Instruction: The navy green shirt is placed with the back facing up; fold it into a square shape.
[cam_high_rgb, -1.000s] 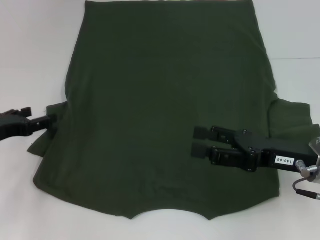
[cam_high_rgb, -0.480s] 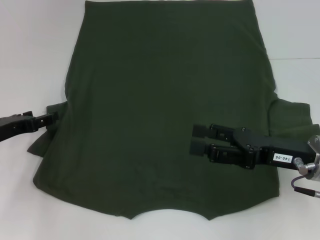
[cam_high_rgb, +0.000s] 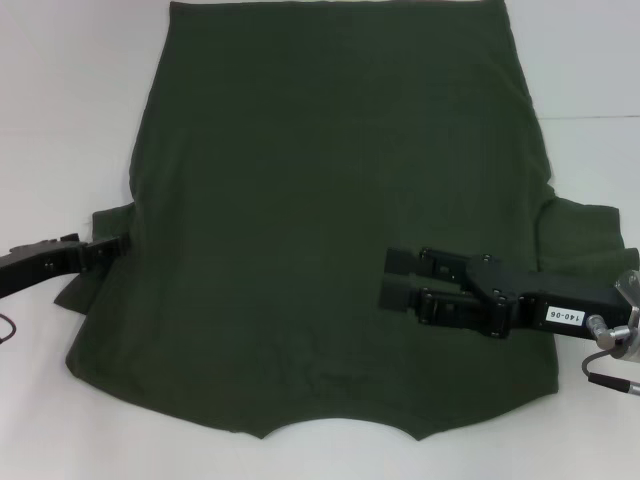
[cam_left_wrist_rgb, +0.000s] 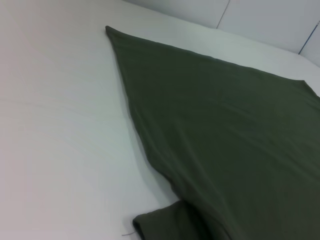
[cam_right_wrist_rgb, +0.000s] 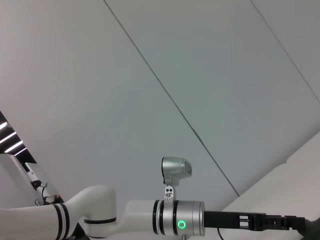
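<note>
Shirt first: the navy green shirt (cam_high_rgb: 335, 215) lies spread flat on the white surface (cam_high_rgb: 60, 90), taking up most of the head view. Its curved neckline sits at the near edge, its straight hem at the far edge. A short sleeve pokes out on each side, the left one bunched and partly tucked under the body, the right one lying in a soft fold.

From the left, the left hand (cam_high_rgb: 112, 247) reaches in low, with its tips at the edge of the bunched left sleeve. Whether it is gripping the cloth cannot be told, since the dark fingers blend into the dark fabric. The left wrist view looks along the shirt's side edge, with the folded sleeve (cam_left_wrist_rgb: 165, 225) at the near corner and bare surface beside it.

Over the shirt's right half, near the right sleeve, is the right hand (cam_high_rgb: 394, 278). Its two fingers are stacked with a slim gap between them, open, with nothing visibly held. The right wrist view shows mostly a pale wall and the left arm (cam_right_wrist_rgb: 150, 220).
</note>
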